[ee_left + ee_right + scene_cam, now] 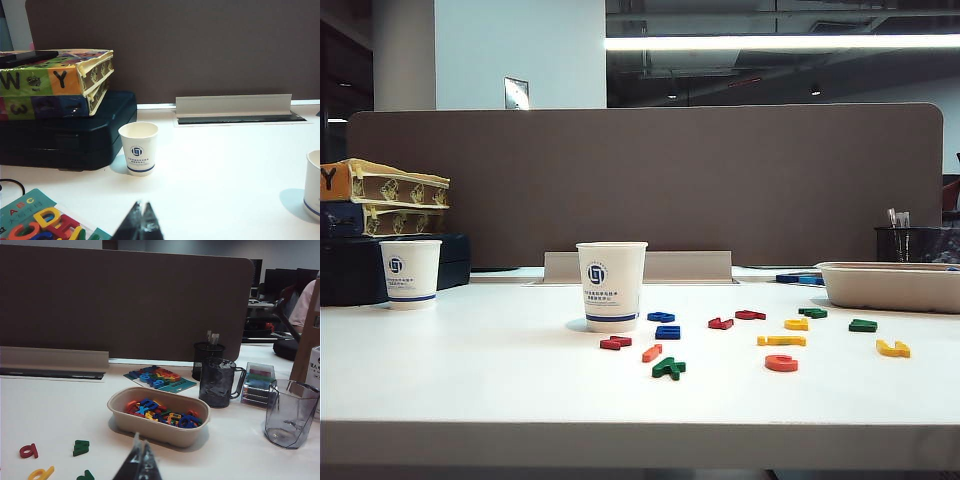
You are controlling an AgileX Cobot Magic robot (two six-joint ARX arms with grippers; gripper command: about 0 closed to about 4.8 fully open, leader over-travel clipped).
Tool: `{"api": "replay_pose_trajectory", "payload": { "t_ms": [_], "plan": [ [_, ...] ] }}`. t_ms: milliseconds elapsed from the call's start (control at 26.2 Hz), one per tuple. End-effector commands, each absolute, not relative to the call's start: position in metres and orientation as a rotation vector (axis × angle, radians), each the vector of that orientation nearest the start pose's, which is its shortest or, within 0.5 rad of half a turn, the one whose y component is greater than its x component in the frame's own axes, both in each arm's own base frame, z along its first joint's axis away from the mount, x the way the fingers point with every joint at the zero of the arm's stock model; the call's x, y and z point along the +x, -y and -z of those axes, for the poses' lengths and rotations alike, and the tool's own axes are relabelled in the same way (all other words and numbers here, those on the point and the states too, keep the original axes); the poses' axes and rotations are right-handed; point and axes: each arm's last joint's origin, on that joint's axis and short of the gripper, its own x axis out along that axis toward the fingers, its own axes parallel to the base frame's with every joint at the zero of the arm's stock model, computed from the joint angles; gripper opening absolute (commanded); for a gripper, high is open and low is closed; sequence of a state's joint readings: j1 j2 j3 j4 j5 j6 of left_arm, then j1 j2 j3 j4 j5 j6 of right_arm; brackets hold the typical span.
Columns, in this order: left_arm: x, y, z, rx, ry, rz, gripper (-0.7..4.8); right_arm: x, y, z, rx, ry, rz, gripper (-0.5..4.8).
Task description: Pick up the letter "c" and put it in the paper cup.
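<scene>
The letter "c" (781,362) lies flat on the white counter (470,370), front right of the paper cup (611,286) and well apart from it, w/ a yellow piece (781,340) just behind it. The paper cup stands upright near mid-counter, blue logo facing the exterior cam. Scattered letters sit around: two blue ones (665,325) just right of the cup base, a dark red one (615,343) and a straight orange piece (652,352) in front of it, a green one (669,368) nearest the counter edge, more red, yellow and green ones further right. A beige tray (885,285) sits at back right; the right wrist view shows it full of mixed letters. A smaller cup (410,273) stands far left, beside a dark case (65,132) w/ a colourful box (55,80) stacked on top.

Neither arm shows in the exterior view. Left tool (141,215): tips pressed together, clenched on nothing, well above the counter, w/ the smaller cup ahead of it; the paper cup's edge shows at the far side of that view. Right tool (140,455): also clenched, empty, w/ the tray (150,427) just ahead of it. Past the tray are a dark mug (217,382), a clear jug (291,412), a mesh pen pot (207,357) and a letter sheet (159,378).
</scene>
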State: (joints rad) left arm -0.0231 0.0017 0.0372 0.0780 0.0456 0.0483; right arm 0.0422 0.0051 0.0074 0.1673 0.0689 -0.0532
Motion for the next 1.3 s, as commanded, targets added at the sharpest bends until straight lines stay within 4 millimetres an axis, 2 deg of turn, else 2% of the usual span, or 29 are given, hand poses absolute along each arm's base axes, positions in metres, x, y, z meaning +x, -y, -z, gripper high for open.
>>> {"api": "replay_pose_trajectory", "payload": {
  "t_ms": [38, 305, 419, 571, 800, 952, 1295],
  "plan": [
    [0.094, 0.003, -0.186, 0.006, 0.125, 0.071, -0.05, 0.094, -0.002, -0.187, 0.031, 0.222, 0.026, -0.02],
    [0.094, 0.003, -0.186, 0.005, 0.124, 0.071, -0.05, 0.094, -0.002, -0.188, 0.056, 0.225, 0.023, -0.02],
    [0.094, 0.003, -0.186, 0.005, 0.124, 0.071, -0.05, 0.094, -0.002, -0.188, 0.168, 0.226, 0.01, -0.02],
    [0.094, 0.004, -0.188, -0.011, 0.13, 0.098, -0.05, 0.094, -0.003, -0.19, 0.18, 0.232, -0.018, -0.02],
    [0.09, 0.006, -0.201, -0.006, 0.168, 0.163, -0.05, 0.086, -0.002, -0.217, 0.179, 0.26, -0.017, -0.02],
    [0.083, 0.007, -0.221, 0.002, 0.182, 0.205, -0.05, 0.077, -0.002, -0.236, 0.168, 0.227, -0.018, -0.02],
    [0.079, 0.009, -0.246, 0.015, 0.19, 0.285, -0.05, 0.067, -0.003, -0.267, 0.127, 0.201, -0.058, -0.01]
  ]
}}
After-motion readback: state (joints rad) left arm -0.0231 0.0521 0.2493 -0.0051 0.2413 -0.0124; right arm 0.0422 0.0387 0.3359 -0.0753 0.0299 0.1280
